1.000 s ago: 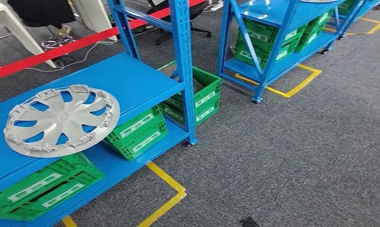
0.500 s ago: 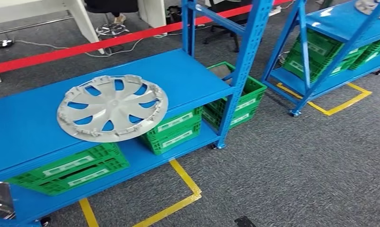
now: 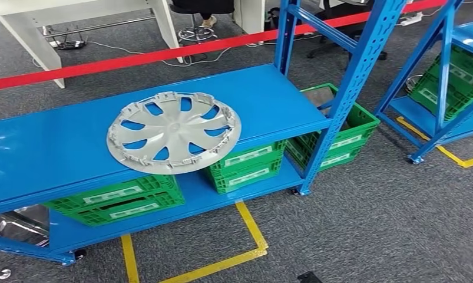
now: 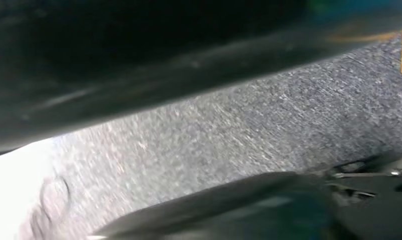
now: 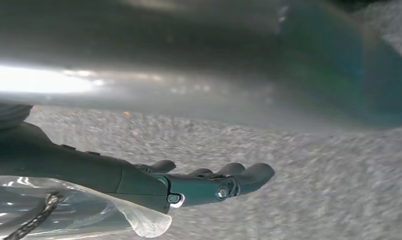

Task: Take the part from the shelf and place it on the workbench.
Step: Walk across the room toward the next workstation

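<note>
A silver-grey wheel cover (image 3: 174,132) with curved spokes lies flat on the upper board of the blue shelf (image 3: 51,156), close to its front edge and a little left of the middle of the head view. In the right wrist view my right hand (image 5: 214,182) hangs over grey carpet, its dark fingers (image 5: 249,175) stretched out and holding nothing. The left wrist view is blurred; a dark shape that may be my left hand (image 4: 269,205) lies over the carpet, and how its fingers lie cannot be made out.
Green crates (image 3: 119,199) (image 3: 247,166) (image 3: 340,132) sit on the shelf's lower board. A blue upright (image 3: 354,82) stands to the right of the wheel cover. A second blue rack (image 3: 440,88) stands at right. Yellow floor tape (image 3: 251,233) and a red barrier tape (image 3: 134,58) mark the area.
The whole picture has shifted to the right, so the camera has turned left. The wheel cover now sits nearer the middle. Nothing on the shelf itself has moved.
</note>
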`<state>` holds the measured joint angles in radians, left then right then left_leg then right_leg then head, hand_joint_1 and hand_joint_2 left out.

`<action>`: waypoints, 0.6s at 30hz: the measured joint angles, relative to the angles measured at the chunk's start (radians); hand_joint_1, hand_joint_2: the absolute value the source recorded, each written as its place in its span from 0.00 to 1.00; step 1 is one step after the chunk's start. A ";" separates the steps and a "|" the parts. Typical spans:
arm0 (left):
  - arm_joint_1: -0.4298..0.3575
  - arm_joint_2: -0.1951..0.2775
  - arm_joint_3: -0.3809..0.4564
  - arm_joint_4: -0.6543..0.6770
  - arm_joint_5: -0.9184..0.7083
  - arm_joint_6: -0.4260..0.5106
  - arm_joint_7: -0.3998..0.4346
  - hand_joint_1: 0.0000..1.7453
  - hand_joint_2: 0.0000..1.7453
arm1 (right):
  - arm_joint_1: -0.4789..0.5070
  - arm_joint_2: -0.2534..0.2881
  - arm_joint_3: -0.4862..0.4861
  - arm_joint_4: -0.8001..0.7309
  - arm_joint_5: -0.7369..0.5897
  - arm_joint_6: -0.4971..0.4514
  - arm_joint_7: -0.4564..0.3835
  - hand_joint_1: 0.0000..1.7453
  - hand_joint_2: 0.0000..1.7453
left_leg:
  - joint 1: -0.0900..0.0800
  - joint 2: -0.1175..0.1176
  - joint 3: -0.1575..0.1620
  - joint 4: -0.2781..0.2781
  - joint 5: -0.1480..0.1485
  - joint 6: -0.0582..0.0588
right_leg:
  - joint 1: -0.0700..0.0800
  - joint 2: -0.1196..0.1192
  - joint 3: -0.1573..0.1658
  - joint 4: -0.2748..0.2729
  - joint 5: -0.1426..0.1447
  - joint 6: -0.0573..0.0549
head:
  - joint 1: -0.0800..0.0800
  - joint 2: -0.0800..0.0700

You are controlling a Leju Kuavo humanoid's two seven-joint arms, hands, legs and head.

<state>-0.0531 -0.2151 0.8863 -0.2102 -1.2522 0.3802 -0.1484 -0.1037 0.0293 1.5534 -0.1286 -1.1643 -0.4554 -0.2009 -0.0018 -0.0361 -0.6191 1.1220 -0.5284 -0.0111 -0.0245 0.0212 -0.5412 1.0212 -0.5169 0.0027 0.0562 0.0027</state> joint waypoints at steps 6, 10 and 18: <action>0.001 0.000 0.009 0.000 0.006 -0.003 0.000 0.00 0.00 | 0.000 0.000 0.000 0.000 -0.005 -0.001 -0.004 0.00 0.00 | -0.001 0.043 -0.043 0.077 0.017 0.011 | 0.010 -0.087 0.015 0.000 -0.016 -0.008 | -0.002 0.000; -0.004 0.000 0.011 0.000 0.010 -0.004 0.001 0.00 1.00 | -0.001 0.003 0.000 0.000 -0.010 0.001 -0.013 0.00 0.00 | -0.024 0.111 0.037 -0.094 0.061 0.041 | 0.021 -0.132 0.024 -0.003 -0.029 0.005 | -0.002 0.000; 0.005 0.000 0.031 0.000 0.059 -0.036 0.034 0.00 0.50 | -0.007 0.004 -0.034 -0.001 -0.029 0.023 -0.002 0.00 0.75 | -0.020 0.092 0.052 -0.115 0.063 0.031 | 0.024 -0.142 0.038 -0.029 -0.028 -0.003 | 0.003 0.000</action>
<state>-0.0483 -0.2152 0.9173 -0.2102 -1.1933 0.3445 -0.1140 -0.1107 0.0332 1.5195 -0.1294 -1.1932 -0.4326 -0.2027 -0.0214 0.0561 -0.5674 1.0068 -0.4649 0.0199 0.0000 -0.1204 -0.5028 0.9923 -0.5445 -0.0002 0.0590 0.0027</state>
